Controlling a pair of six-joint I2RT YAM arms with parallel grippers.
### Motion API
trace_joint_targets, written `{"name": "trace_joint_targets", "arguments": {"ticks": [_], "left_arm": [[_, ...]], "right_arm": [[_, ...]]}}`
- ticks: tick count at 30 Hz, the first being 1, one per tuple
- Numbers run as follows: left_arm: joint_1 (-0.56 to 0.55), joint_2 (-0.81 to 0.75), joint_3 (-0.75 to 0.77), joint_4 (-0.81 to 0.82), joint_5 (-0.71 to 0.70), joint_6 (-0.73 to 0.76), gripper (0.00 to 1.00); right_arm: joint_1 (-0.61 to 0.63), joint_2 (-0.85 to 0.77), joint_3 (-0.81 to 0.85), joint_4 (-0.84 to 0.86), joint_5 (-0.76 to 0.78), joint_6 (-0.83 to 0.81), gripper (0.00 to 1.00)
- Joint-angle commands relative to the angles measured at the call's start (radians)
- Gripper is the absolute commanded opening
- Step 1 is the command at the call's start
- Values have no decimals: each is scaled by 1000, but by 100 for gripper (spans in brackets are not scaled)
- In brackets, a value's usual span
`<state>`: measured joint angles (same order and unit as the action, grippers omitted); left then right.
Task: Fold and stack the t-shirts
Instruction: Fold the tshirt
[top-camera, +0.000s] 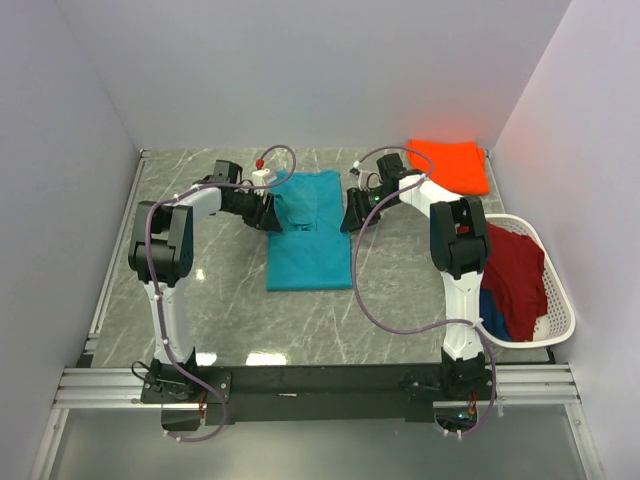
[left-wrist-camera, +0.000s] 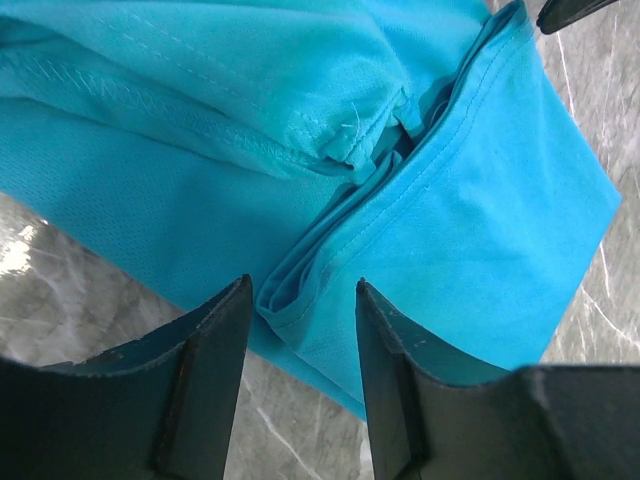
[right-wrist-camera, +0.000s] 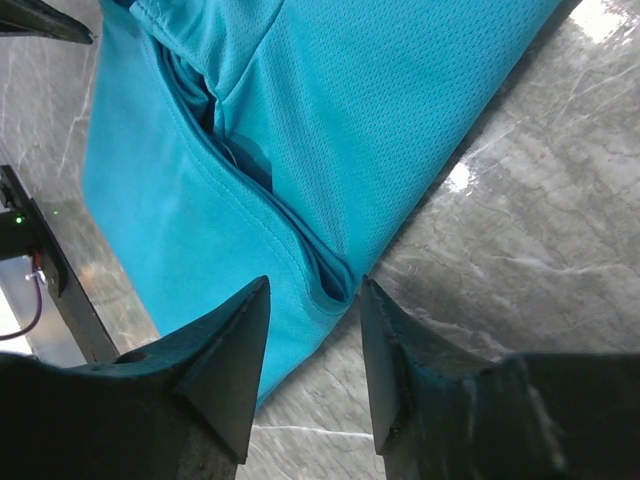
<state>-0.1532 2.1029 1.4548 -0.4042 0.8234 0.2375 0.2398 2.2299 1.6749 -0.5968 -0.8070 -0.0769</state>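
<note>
A teal t-shirt (top-camera: 308, 240) lies partly folded in the middle of the table, its near part doubled up toward the far part. My left gripper (top-camera: 272, 215) is open at the shirt's left edge; in the left wrist view the folded hem (left-wrist-camera: 300, 295) sits between the open fingers (left-wrist-camera: 215, 350). My right gripper (top-camera: 352, 215) is open at the shirt's right edge, the fold corner (right-wrist-camera: 335, 280) just ahead of its fingers (right-wrist-camera: 235, 345). A folded orange t-shirt (top-camera: 450, 163) lies at the far right. Dark red (top-camera: 512, 270) and blue (top-camera: 490, 312) shirts fill the basket.
A white plastic laundry basket (top-camera: 555, 300) stands at the right edge of the table. Grey marble tabletop (top-camera: 230, 310) shows in front of the shirt. White walls enclose the table on the left, back and right.
</note>
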Motion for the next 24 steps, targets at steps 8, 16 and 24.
{"name": "trace_joint_targets", "arguments": {"ticks": [8, 16, 24], "left_arm": [[1, -4, 1, -21, 34, -6, 47], [1, 3, 1, -19, 25, -20, 45], [1, -3, -7, -18, 25, -23, 21]], "right_arm": [[21, 11, 20, -60, -49, -50, 44], [26, 27, 37, -81, -31, -60, 42], [32, 33, 57, -89, -27, -66, 24]]}}
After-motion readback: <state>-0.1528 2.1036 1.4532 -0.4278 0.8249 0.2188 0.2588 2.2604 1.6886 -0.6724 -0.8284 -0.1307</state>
